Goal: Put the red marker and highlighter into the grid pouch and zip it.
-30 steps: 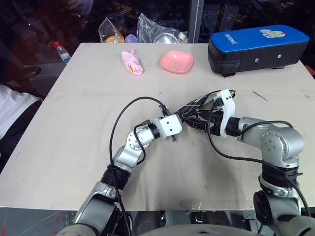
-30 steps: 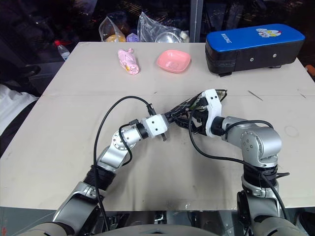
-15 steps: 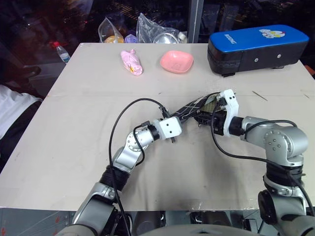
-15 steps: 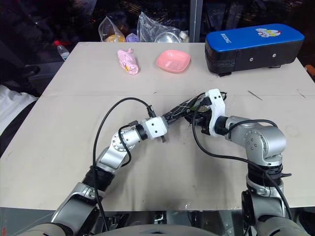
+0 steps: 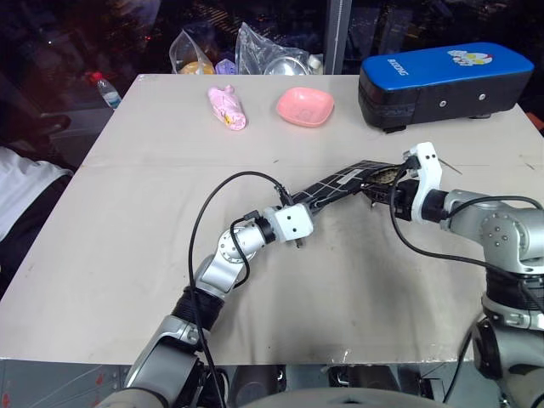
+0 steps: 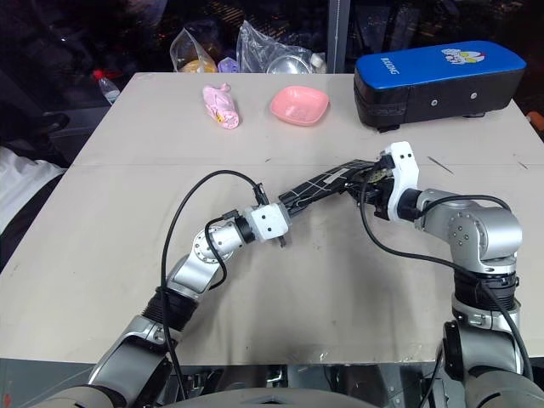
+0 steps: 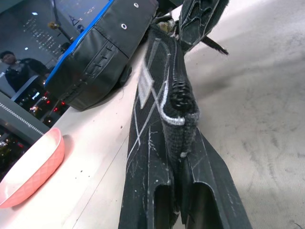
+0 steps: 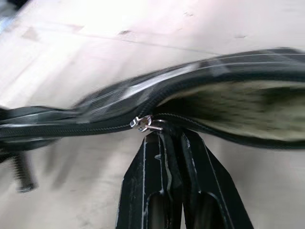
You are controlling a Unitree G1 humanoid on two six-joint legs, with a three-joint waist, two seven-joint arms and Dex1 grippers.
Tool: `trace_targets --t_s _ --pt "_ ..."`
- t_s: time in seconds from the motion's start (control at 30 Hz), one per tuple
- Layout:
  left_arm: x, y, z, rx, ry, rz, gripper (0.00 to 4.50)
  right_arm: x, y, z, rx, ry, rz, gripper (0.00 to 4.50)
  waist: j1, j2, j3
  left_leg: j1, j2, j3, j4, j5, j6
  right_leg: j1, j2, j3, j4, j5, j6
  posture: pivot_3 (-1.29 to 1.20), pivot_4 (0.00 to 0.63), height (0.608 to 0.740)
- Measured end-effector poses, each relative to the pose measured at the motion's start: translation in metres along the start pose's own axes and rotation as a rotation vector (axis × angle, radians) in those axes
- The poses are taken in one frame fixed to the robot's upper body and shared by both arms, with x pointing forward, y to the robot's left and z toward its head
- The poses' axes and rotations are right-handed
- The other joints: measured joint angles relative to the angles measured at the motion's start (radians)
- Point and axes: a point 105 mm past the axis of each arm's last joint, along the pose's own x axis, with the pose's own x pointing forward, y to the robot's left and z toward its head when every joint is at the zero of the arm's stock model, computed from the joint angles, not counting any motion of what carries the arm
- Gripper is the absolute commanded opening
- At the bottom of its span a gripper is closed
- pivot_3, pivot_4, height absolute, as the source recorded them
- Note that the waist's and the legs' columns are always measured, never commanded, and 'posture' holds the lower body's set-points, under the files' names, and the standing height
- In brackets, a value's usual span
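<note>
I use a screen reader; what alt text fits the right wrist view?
The right end effector, shut on the zipper pull cord, sits at the silver slider of the grid pouch. The zipper is closed on one side of the slider, and on the other side the pouch gapes open above the beige table.

Contents of grid pouch (image 8: 228,102) hidden

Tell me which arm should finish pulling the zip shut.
Right. The right gripper is shut on the zipper pull cord, with the grid pouch partly open; the left gripper clamps the pouch's other end.
</note>
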Motion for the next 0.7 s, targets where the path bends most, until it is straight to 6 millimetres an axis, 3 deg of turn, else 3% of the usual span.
trace_targets --t_s 0.33,0.63,0.67,0.7 --pt "-0.002 0.001 0.000 0.011 -0.003 0.002 0.00 -0.016 -0.046 0.007 0.028 -0.046 -0.169 0.04 0.000 0.000 0.000 0.000 0.000 0.000 0.000 0.002 -0.003 0.000 0.000 0.000 0.000 0.000 0.000 0.00 0.150 0.740" --pt "-0.005 0.002 -0.003 0.017 0.008 0.000 0.00 -0.018 -0.053 0.004 0.032 -0.062 -0.196 0.04 0.000 0.000 0.000 0.000 0.000 0.000 0.000 0.002 -0.003 0.000 0.000 0.000 0.000 0.000 0.000 0.00 0.150 0.740" --pt "-0.006 0.001 -0.003 0.009 0.008 -0.002 0.00 -0.018 -0.053 0.001 0.020 -0.065 -0.191 0.63 0.000 0.000 0.000 0.000 0.000 0.000 0.000 0.002 -0.003 0.000 0.000 0.000 0.000 0.000 0.000 0.00 0.150 0.740" --pt "-0.010 0.000 -0.006 -0.009 0.018 -0.008 0.68 -0.021 -0.057 -0.001 -0.009 -0.068 -0.214 1.01 0.000 0.000 0.000 0.000 0.000 0.000 0.000 0.002 -0.003 0.000 0.000 0.000 -0.001 0.000 0.000 0.00 0.150 0.740"
